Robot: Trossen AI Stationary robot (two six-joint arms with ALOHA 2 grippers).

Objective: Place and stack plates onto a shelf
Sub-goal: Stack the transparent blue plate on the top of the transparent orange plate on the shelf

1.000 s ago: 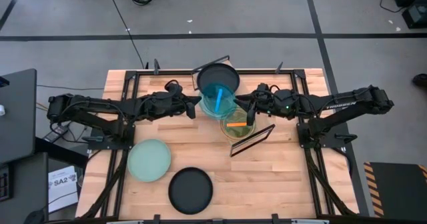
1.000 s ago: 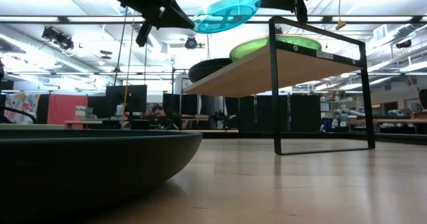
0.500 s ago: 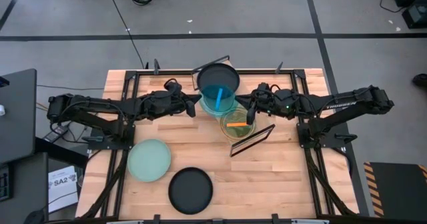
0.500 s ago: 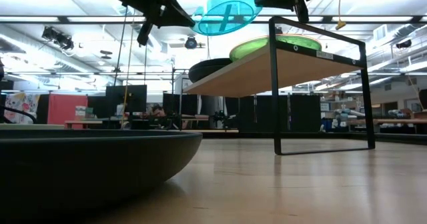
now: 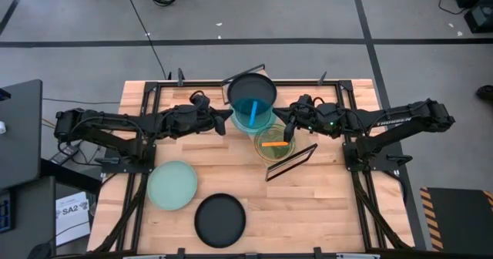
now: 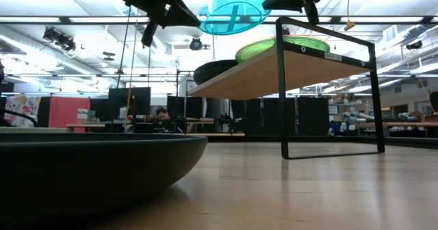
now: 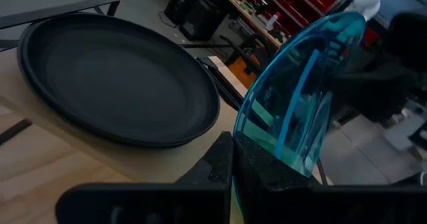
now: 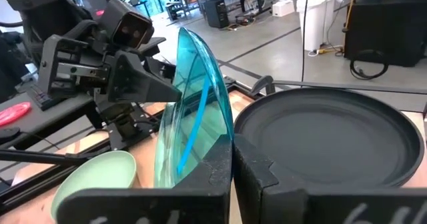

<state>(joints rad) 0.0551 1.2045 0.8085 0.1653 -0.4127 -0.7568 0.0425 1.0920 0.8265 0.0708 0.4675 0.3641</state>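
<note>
Teal plate point(image 5: 252, 114) between hands (both clamped)

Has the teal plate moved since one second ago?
Yes. The teal plate tipped up steeper above the shelf, seen in the low view.

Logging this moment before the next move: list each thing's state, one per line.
Translucent teal plate: held on edge above the shelf, pinched from both sides.
Left gripper: shut on its rim.
Right gripper: shut on the opposite rim.
Dark grey plate: flat on pale wood shelf.
Bright green plate: flat on shelf.
</note>
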